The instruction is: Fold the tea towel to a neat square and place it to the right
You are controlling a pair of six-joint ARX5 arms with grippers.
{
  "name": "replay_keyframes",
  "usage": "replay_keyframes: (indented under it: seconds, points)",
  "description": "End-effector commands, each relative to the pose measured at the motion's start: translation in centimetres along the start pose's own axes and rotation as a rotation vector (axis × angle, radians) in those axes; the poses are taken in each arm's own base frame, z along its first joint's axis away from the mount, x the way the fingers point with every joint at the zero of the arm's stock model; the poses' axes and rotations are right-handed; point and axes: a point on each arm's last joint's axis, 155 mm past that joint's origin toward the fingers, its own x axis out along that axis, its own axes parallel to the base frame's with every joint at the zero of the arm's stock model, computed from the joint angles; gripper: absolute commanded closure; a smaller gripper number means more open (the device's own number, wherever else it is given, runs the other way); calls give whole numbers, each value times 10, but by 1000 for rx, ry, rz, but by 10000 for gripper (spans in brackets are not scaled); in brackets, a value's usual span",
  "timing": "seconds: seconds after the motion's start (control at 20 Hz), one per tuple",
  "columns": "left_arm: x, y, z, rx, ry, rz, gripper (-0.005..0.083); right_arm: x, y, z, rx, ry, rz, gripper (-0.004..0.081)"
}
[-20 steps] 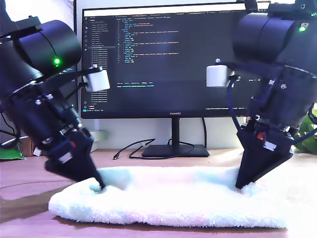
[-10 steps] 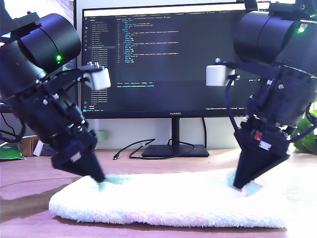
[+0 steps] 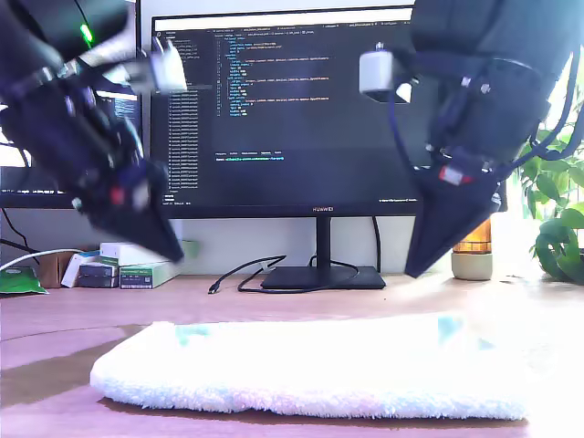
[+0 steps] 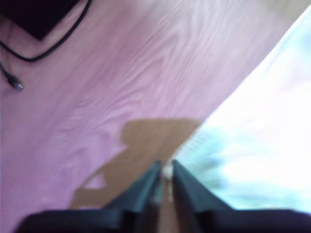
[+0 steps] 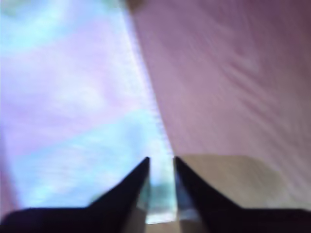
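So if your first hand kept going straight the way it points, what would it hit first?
Probably the towel, right at its edge; my first hand aims at that border, so it might touch the table beside it instead.

Motion blur smears the arm at the exterior view's left and both wrist views, so whether my first gripper and my second gripper hold their fingers apart is unclear, and the monitor text is too small to read.

Glare from the exterior view's right bleaches the tea towel; both wrist views are motion-blurred.
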Motion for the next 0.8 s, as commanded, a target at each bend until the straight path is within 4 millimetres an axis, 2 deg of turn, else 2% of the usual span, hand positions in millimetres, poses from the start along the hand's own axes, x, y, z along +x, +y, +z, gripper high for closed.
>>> replay_keyframes:
  seconds: [0.0, 0.15, 0.25, 0.4, 0.6, 0.75]
  points:
    - [-2, -15, 2, -37, -15, -82, 794, 3, 12, -2, -1, -4, 63, 780]
    - [-5, -44, -14, -97, 43, -229, 794, 1, 26, -9, -44, 12, 131, 780]
    - [-7, -54, -23, -131, 84, -275, 794, 1, 31, -6, -60, -6, 155, 780]
    - [-3, -59, -29, -170, 112, -300, 794, 6, 37, -5, -73, -15, 195, 780]
    - [9, -64, -46, -221, 181, -324, 794, 25, 40, -21, -51, 51, 232, 780]
    - [19, -57, -61, -243, 241, -278, 794, 39, 33, -36, -75, 121, 211, 780]
